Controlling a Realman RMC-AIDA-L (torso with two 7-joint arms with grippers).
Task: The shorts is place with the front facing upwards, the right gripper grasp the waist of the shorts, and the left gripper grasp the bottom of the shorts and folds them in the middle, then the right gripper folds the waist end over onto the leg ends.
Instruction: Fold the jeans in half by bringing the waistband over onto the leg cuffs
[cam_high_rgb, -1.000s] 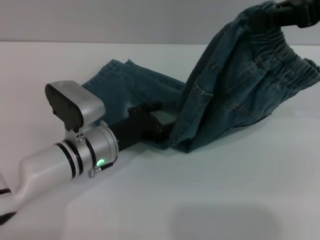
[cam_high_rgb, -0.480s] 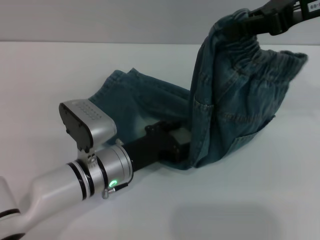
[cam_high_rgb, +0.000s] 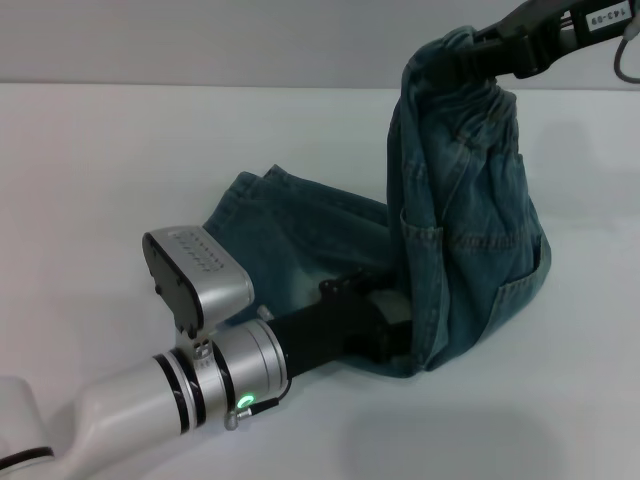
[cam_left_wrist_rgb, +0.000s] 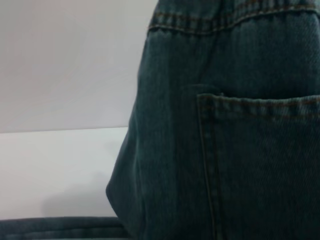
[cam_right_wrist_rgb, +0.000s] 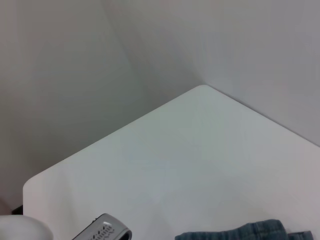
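1. In the head view we see a plain white desk (cam_high_rgb: 120, 180) filling most of the frame, with a pale grey wall (cam_high_rgb: 200, 40) across the top. The shorts (cam_high_rgb: 460, 250) occupy the centre and right: the legs lie flat on the desk at centre, while the rest hangs in a tall fold. The right gripper (cam_high_rgb: 490, 52), at the upper right, is clamped on the waist (cam_high_rgb: 470, 95) and holds it raised above the desk. The left gripper (cam_high_rgb: 385, 335) reaches in from the lower left on its silver arm, its black tip against the base of the hanging fold; its fingers are parted.

2. In the left wrist view we see denim filling the right side of the frame, with a stitched pocket (cam_left_wrist_rgb: 260, 165) at the lower right, white desk at the lower left and wall above.

3. In the right wrist view we see the white desk's rounded corner, grey walls behind it, and a strip of denim at the bottom edge.
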